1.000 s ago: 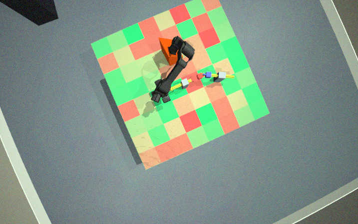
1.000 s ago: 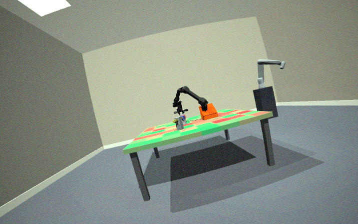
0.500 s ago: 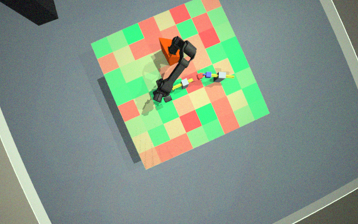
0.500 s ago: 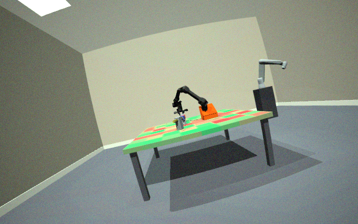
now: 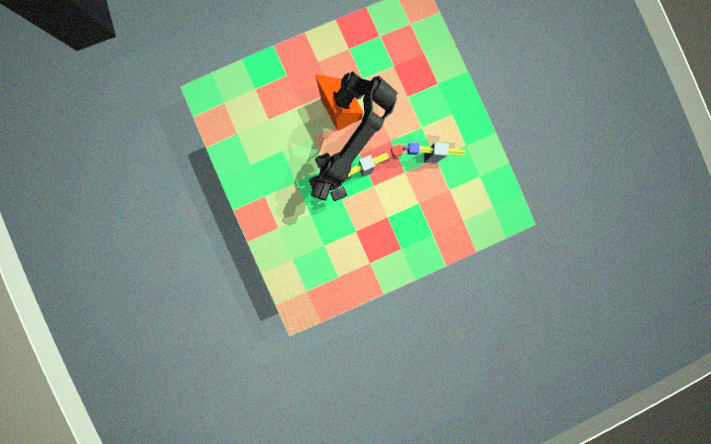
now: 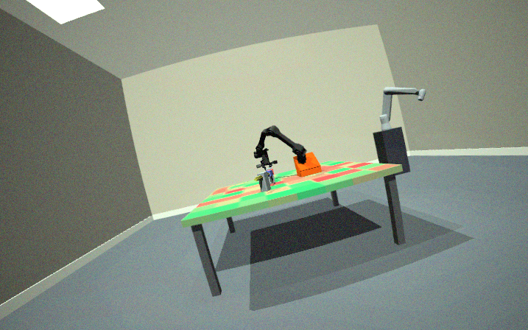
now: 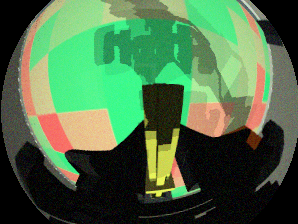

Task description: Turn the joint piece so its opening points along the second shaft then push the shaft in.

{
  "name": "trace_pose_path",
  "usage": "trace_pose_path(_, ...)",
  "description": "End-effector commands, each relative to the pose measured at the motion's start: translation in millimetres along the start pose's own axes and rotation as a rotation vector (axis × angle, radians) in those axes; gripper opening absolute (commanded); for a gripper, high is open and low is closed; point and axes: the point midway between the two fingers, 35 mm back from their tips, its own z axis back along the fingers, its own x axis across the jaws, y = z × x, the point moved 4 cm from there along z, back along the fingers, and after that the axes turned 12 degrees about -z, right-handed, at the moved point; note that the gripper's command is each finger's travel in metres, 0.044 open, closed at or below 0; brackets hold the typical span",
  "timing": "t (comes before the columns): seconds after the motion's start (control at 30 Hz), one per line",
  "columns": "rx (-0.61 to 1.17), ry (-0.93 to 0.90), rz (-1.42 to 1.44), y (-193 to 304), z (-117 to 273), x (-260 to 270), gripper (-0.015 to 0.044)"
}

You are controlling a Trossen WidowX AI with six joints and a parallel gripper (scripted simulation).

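My gripper (image 5: 335,177) (image 7: 154,121) (image 6: 266,165) is shut on the second shaft (image 5: 382,159) (image 7: 162,160), a yellow bar with a dark shaded end in the wrist view. The bar passes through the left grey block (image 5: 367,164). Its other end stops a small gap short of the red joint piece (image 5: 397,150), whose opening faces roughly toward it; its exact angle is too small to tell. Behind the red piece is a blue hinge part (image 5: 414,148) on the first shaft (image 5: 459,152), fixed in the right grey block (image 5: 440,148) (image 6: 264,183). The gripper hides the bar's outer end in the top view.
An orange wedge-shaped box (image 5: 331,99) (image 6: 308,166) stands by the arm's base. The arm reaches over the patchwork table (image 5: 380,241) (image 6: 241,205). A dark pedestal (image 6: 392,147) with a pale arm (image 6: 401,90) stands beyond the table.
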Motion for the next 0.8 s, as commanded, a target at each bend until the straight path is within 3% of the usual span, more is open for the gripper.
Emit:
trace_pose_path(0.0, 0.001, -0.001, -0.003, 7, 0, -1, 0.0)
trace_pose_path(0.77, 0.004, 0.001, -0.003, 41, -1, -8, 0.0)
